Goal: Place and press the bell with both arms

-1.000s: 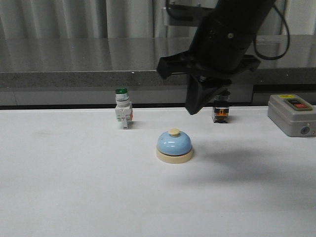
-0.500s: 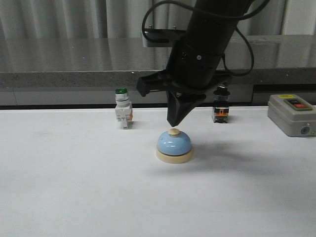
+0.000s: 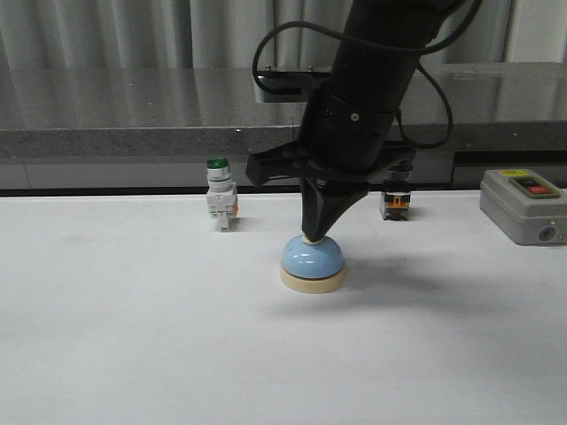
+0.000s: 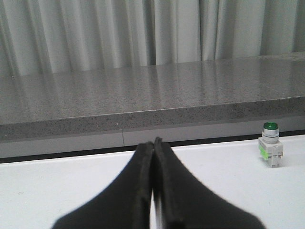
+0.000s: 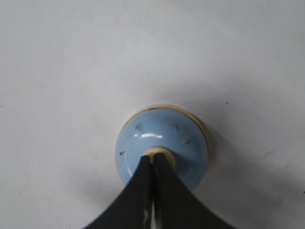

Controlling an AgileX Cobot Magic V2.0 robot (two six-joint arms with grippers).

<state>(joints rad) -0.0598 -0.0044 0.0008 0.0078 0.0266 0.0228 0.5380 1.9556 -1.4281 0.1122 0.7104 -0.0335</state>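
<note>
The light-blue bell with cream base stands on the white table at mid-table. My right gripper is shut and empty, slanting down and to the left with its tips resting on the bell's cream button. In the right wrist view the closed tips cover the button on the bell. My left gripper is shut and empty, low over the table, aimed at the grey back ledge. It is not in the front view.
A green-capped white switch stands behind and left of the bell, also in the left wrist view. A black-knobbed switch stands behind the right arm. A grey button box sits at far right. A grey ledge borders the back.
My right gripper has swung left and come down from above and to the right of the bell until its closed tips touch the bell's button. The bell has not moved.
</note>
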